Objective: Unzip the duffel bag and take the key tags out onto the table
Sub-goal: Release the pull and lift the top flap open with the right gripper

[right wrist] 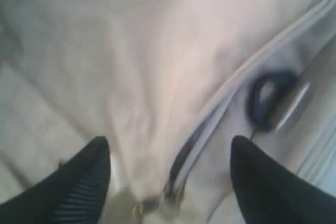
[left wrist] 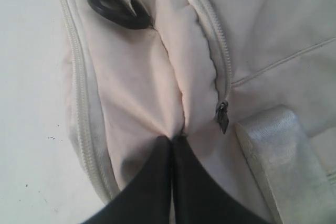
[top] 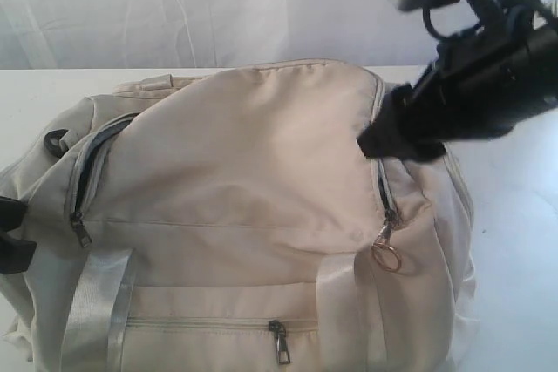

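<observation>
Looking first at the duffel bag (top: 244, 172), we find it lying across the table (top: 514, 241), filling most of the exterior view, with its cream flank up and a webbing strap (top: 91, 302) toward the camera. Its main zipper (top: 382, 189) curves over the top and down the right end, where the zipper pull (top: 387, 226) hangs with a metal ring (top: 387, 257) below it. At the other end a second slider (top: 80, 231) sits beneath a dark gap in the teeth. We see no key tags anywhere, so we take them to be inside. The left gripper (left wrist: 172, 141) is pressed fully together on a gathered fold of the bag's end panel, just beside that slider and near a black D-ring (left wrist: 118, 6), which reads to us as an anchoring hold. The right gripper (right wrist: 169, 145) hovers over the right-end zipper with its jaws spread wide and nothing held. The zipper track runs under the gap between them. We judge the unzipping step to be done, with the zipper open between the two sliders. The next move calls for lowering the right fingers onto the fabric edge of the opening, closing squarely, and drawing it back to open the bag while the left hold keeps the fabric taut.
</observation>
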Motion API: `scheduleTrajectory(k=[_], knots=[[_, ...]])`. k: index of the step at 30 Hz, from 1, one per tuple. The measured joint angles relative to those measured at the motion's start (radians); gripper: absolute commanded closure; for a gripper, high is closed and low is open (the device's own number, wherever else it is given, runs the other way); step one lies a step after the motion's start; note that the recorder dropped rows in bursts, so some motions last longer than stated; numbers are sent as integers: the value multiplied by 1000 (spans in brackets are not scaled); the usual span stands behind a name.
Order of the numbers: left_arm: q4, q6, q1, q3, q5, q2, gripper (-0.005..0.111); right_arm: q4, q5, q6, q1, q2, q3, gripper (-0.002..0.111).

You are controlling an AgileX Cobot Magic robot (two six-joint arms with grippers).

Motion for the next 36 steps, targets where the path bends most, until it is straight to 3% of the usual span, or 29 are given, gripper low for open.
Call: scheduleTrajectory(k=[3, 5, 11, 16, 25, 36], knots=[[0, 0, 0, 0, 0, 0, 107, -14, -175, 141, -13, 84, -34, 47], [0, 0, 0, 0, 0, 0, 107, -18, -186, 196, -44, 167, -70, 47], [0, 0, 0, 0, -8, 0, 107, 160, -188, 122, -85, 335, -163, 52], [-3, 0, 0, 0, -10, 0, 107, 201, -178, 96, -85, 373, -174, 68], [-3, 0, 0, 0, -10, 0, 107, 257, -158, 18, -85, 386, -176, 108], [-6, 0, 0, 0, -12, 0, 107, 385, 87, -201, -86, 303, -176, 108]])
